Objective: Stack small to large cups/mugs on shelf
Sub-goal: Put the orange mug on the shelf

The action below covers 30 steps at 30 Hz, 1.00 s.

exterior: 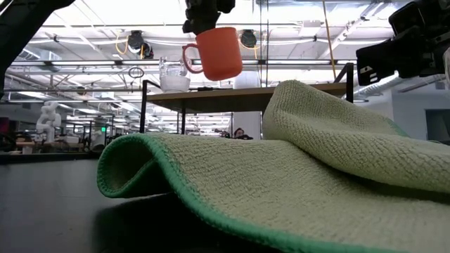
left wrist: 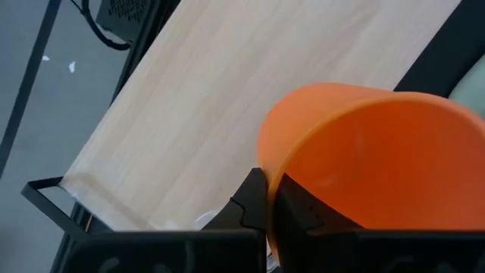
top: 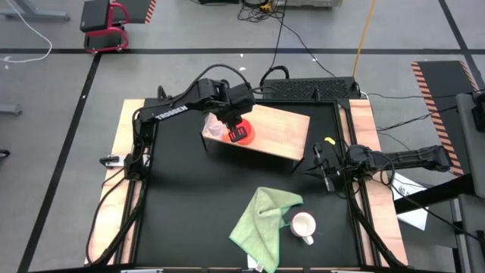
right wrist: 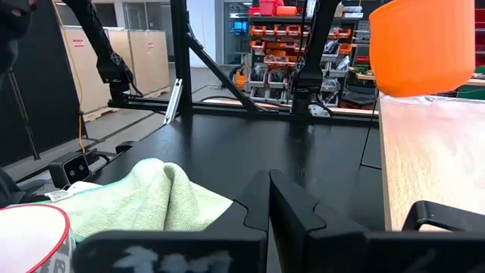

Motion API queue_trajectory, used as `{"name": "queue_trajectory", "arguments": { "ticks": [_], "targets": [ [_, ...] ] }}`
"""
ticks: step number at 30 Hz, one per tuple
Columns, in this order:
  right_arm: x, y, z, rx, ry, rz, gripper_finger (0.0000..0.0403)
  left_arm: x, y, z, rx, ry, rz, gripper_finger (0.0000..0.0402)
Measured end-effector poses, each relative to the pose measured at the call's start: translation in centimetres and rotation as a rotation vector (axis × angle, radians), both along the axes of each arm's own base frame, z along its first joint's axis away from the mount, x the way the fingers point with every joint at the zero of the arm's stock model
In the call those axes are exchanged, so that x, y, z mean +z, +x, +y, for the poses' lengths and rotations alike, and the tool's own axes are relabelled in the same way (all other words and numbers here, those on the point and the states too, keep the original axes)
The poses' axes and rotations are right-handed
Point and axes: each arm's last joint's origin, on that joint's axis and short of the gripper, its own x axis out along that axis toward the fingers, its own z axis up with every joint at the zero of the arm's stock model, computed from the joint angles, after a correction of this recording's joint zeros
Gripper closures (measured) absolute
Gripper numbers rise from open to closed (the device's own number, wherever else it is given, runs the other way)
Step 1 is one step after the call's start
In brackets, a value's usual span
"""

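My left gripper point(top: 238, 127) is over the left part of the light-wood shelf point(top: 282, 129) and is shut on the orange mug point(exterior: 216, 53), which hangs just above the board. The small clear glass cup point(exterior: 173, 76) stands on its base on the shelf, beside the mug toward the shelf's left end. The white mug point(top: 303, 225) stands upright on the black table near the front right, against the green cloth point(top: 261, 220). My right gripper point(top: 327, 171) is shut and empty, low at the table's right side. My left gripper holds the orange mug by its rim point(left wrist: 270, 168), one finger point(left wrist: 253, 199) outside the wall and one finger point(left wrist: 299, 206) inside. The fingers come from above, pointing down. The mug hangs below them nearly upright, handle point(exterior: 189, 58) toward the glass cup, clear of the shelf.
The green cloth point(exterior: 295, 161) lies bunched at the front centre and fills the low view's foreground. The shelf's right half point(top: 292, 125) is bare board. Wooden strips run along the table's left and right edges point(top: 114, 174).
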Motion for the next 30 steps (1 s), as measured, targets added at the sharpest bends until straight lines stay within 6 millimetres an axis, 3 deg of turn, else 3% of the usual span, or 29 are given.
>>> {"name": "queue_trajectory", "arguments": {
  "ticks": [16, 30],
  "targets": [
    [0.0, 0.0, 0.0, 0.000, 0.007, 0.001, 0.0403, -1.4, 1.1, 0.2, 0.011, -0.013, 0.031, 0.0398],
    [0.4, 0.0, 0.0, 0.000, 0.009, -0.038, 0.0403, -2.3, 1.5, 0.5, 0.144, -0.068, 0.026, 0.0398]
  ]
}}
